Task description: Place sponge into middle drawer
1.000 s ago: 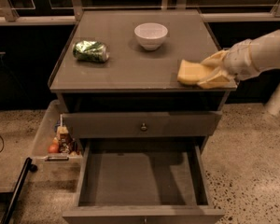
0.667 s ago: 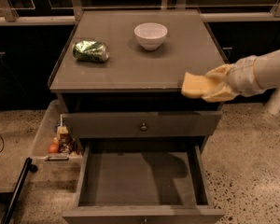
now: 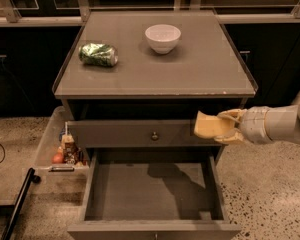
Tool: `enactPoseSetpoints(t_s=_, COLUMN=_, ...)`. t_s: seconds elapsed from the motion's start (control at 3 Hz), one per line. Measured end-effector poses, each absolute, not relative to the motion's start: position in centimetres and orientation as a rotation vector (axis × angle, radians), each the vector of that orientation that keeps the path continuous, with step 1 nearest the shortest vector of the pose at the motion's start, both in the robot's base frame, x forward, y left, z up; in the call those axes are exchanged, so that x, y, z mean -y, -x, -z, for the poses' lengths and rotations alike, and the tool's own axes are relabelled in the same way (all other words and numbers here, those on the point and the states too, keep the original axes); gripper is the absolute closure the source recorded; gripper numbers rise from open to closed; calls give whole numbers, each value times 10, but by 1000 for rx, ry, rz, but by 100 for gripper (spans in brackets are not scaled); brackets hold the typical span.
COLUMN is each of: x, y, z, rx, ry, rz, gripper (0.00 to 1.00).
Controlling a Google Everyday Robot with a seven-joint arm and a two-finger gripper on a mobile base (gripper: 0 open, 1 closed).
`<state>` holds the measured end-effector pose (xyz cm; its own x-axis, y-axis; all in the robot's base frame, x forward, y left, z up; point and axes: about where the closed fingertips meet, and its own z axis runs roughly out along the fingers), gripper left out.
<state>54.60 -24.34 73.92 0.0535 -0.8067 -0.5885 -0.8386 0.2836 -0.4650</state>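
Observation:
My gripper (image 3: 222, 128) comes in from the right on a white arm and is shut on the pale-yellow sponge (image 3: 208, 125). It holds the sponge in the air in front of the closed top drawer front (image 3: 140, 134), above the right side of the open middle drawer (image 3: 152, 186). The drawer is pulled out and its flat-bottomed tray shows nothing inside but the arm's shadow.
A white bowl (image 3: 163, 37) and a shiny green can (image 3: 98, 54) lying on its side rest on the cabinet top (image 3: 200, 74). A bin with small items (image 3: 65, 151) stands left of the cabinet on the speckled floor. A black pole (image 3: 17, 204) lies at lower left.
The gripper has carried the sponge off the cabinet top's right edge, downward and forward, to a spot in front of the top drawer and over the open drawer.

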Motion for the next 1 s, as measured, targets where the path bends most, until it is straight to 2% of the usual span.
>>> enactPoseSetpoints(t_s=0.67, x=227, y=-543, z=-705, rx=-1751, ry=1508, rz=-94, gripper=100)
enactPoseSetpoints(t_s=1.0, x=208, y=-534, z=-631, rx=-1815, ry=1507, rz=-167, gripper=100)
